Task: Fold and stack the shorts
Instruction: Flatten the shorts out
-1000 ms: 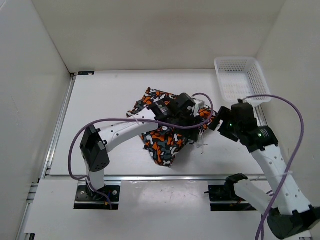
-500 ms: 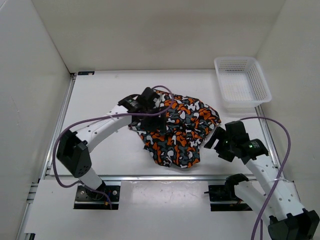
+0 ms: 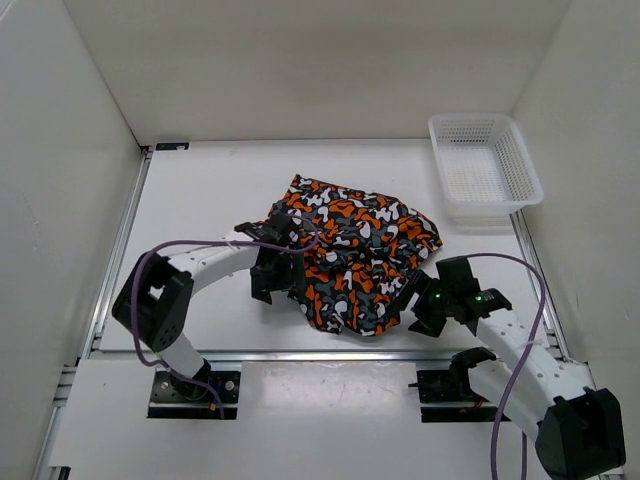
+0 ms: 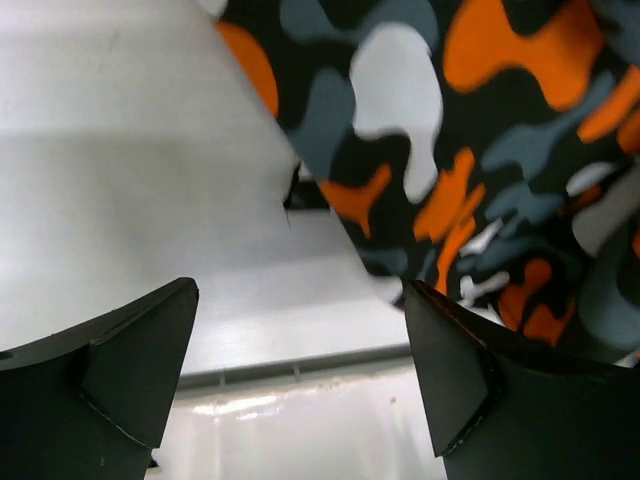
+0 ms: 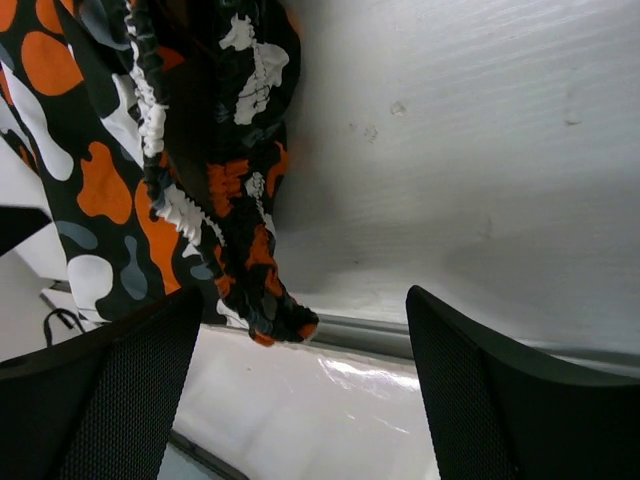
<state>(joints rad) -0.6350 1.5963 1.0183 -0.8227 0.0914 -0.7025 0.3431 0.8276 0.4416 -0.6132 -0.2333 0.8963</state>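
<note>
The shorts (image 3: pixel 355 250), in an orange, black, grey and white blotch print, lie crumpled on the white table in the middle of the top view. My left gripper (image 3: pixel 268 291) is open and empty at their left edge; in the left wrist view the fabric (image 4: pixel 480 150) fills the upper right, beyond the fingers. My right gripper (image 3: pixel 422 308) is open and empty at their lower right edge; in the right wrist view the elastic waistband (image 5: pixel 190 200) hangs at the upper left between and beyond the fingers.
A white mesh basket (image 3: pixel 485 170) stands at the back right of the table. White walls enclose the left, back and right sides. A metal rail (image 3: pixel 300 352) runs along the table's front edge, just below both grippers.
Both grippers have come down beside the shorts, which lie on the table. The left arm has swung back left and toward the front; the right gripper has moved down toward the front edge.
</note>
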